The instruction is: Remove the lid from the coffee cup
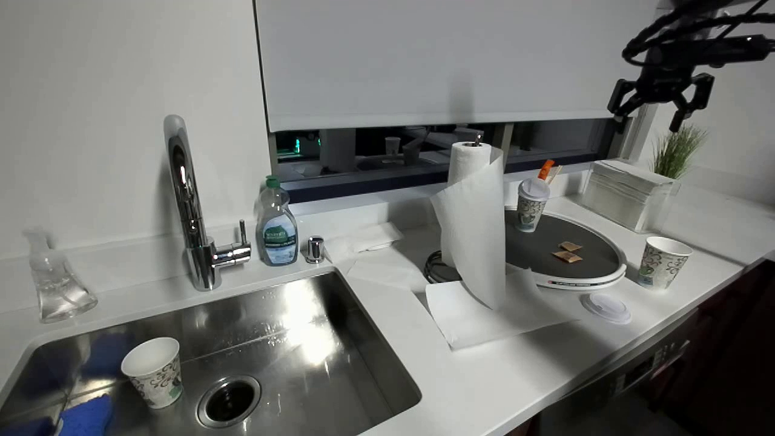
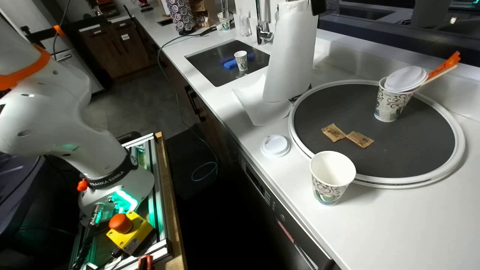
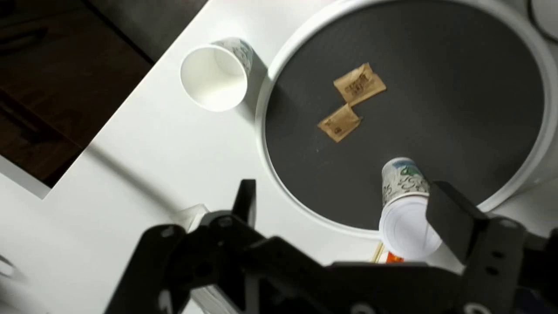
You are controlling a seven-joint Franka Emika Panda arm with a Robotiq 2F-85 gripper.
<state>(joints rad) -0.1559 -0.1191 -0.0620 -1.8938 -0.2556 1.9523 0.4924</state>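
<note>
A white plastic lid (image 1: pixel 606 307) lies flat on the counter; it also shows in an exterior view (image 2: pixel 275 145), beside the tray. A coffee cup (image 2: pixel 332 178) with dark swirl markings stands upright and open-topped near it; it also shows in an exterior view (image 1: pixel 664 262) and the wrist view (image 3: pixel 214 78). My gripper (image 1: pixel 646 121) is open and empty, high above the counter's far end. In the wrist view the fingers (image 3: pixel 346 189) are wide apart with nothing between them. The counter lid is out of the wrist view.
A round dark tray (image 2: pixel 416 157) holds two brown packets (image 2: pixel 347 135) and a patterned cup (image 2: pixel 392 104) containing stirrers and tilted white lids (image 2: pixel 406 78). A paper-towel roll (image 1: pixel 475 224), napkin holder (image 1: pixel 629 194), plant (image 1: pixel 675 151) and sink (image 1: pixel 290 363) holding a cup (image 1: pixel 156 378) are around.
</note>
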